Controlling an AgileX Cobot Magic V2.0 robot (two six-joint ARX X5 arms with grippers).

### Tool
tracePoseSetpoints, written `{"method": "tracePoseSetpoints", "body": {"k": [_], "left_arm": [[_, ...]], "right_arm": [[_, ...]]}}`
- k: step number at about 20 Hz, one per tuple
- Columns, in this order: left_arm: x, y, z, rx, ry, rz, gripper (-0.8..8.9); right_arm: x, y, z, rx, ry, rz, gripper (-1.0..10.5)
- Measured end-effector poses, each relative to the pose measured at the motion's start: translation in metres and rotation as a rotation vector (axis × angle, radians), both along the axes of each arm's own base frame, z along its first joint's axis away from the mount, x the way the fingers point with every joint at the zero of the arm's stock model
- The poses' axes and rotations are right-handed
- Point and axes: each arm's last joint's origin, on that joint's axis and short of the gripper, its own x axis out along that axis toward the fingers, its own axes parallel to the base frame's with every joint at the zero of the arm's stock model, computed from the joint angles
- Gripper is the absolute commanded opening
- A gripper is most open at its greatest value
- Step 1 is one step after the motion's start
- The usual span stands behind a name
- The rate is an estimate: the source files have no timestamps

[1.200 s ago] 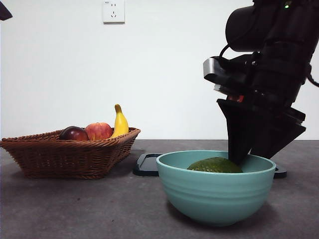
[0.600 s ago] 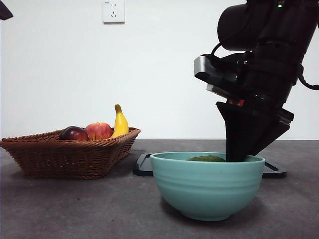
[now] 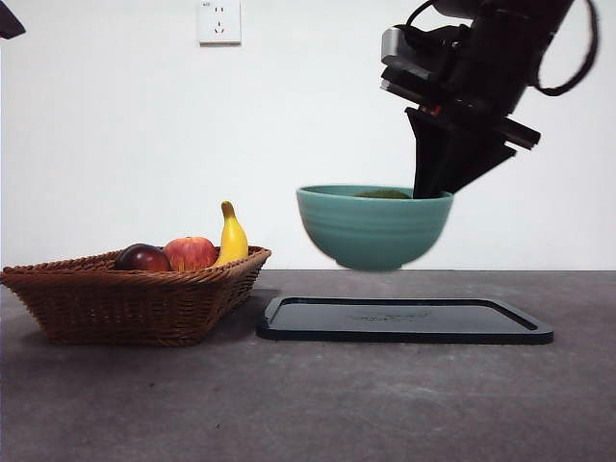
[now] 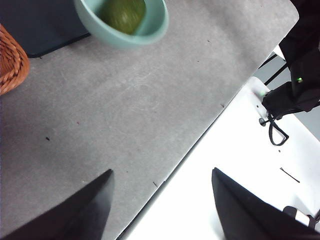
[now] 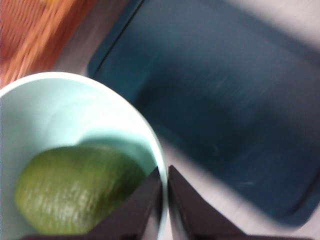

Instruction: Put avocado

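Two grippers in play, only one working. My right gripper (image 3: 430, 192) pinches the rim of the teal bowl (image 3: 373, 226), one jaw inside the wall and one outside, pressed nearly together on it as the right wrist view shows (image 5: 164, 187). The bowl hangs in the air, clear of the desk, above the black tray (image 3: 404, 320) and not touching it. The avocado (image 5: 77, 187) lies in the bottom of the bowl, dark green with a dull skin, close beside the pinched part of the rim; from the front only its top shows over the rim (image 3: 382, 194). The tray lies flat on the grey desk (image 3: 289, 404). Just beside the tray, toward the desk's left edge, stands the wicker basket (image 3: 135, 298) holding a dark maroon fruit (image 3: 142, 258), a red apple (image 3: 191, 253) and a banana (image 3: 232, 239) standing upright. My left gripper (image 4: 160, 200) waits over the desk's near edge, well apart from the bowl, jaws spread wide and holding nothing. A wall socket (image 3: 219, 21) sits high on the white wall behind.
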Motion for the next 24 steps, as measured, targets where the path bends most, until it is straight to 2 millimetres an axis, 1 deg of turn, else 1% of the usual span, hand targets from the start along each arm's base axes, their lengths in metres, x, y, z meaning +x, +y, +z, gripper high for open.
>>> {"method": "tracePoseSetpoints", "body": {"k": [2, 5, 8, 11, 13, 18, 21, 24], "left_arm": [[0.0, 0.0, 0.0, 0.0, 0.0, 0.0, 3.11], [0.0, 0.0, 0.0, 0.0, 0.0, 0.0, 3.11], [0.0, 0.0, 0.0, 0.0, 0.001, 0.0, 3.11], [0.0, 0.0, 0.0, 0.0, 0.001, 0.0, 3.11], [0.0, 0.0, 0.0, 0.001, 0.002, 0.0, 3.11], [0.0, 0.0, 0.0, 0.002, 0.003, 0.0, 3.11], [0.0, 0.0, 0.0, 0.002, 0.003, 0.0, 3.11], [0.0, 0.0, 0.0, 0.002, 0.003, 0.0, 3.11]], "right_arm": [[0.028, -0.004, -0.001, -0.008, 0.013, -0.042, 0.1], [0.07, -0.004, -0.01, -0.015, 0.027, -0.083, 0.1], [0.096, -0.005, -0.027, -0.024, 0.05, -0.106, 0.1], [0.104, -0.006, -0.046, -0.038, 0.086, -0.114, 0.1], [0.106, -0.006, -0.052, -0.058, 0.093, -0.124, 0.1], [0.107, -0.007, -0.053, -0.063, 0.09, -0.127, 0.2], [0.105, -0.007, -0.054, -0.072, 0.11, -0.125, 1.9], [0.103, -0.009, -0.053, -0.103, 0.128, -0.14, 2.1]]}}
